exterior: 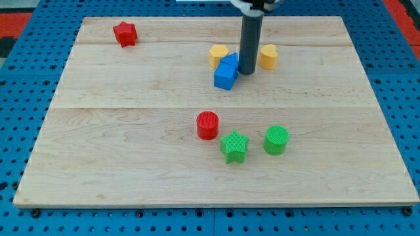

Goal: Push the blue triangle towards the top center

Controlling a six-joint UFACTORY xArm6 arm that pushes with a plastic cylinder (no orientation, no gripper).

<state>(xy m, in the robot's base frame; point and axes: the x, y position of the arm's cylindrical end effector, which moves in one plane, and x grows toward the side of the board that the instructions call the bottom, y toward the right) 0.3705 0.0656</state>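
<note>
My tip stands on the board just right of two blue blocks near the top centre. The upper blue block touches the rod's left side and is partly hidden; its shape is unclear and it may be the blue triangle. A blue cube lies just below and left of it. A yellow hexagon block sits left of the blue pair. A yellow block sits just right of the rod.
A red star lies at the top left. A red cylinder, a green star and a green cylinder sit below the centre. The wooden board rests on blue pegboard.
</note>
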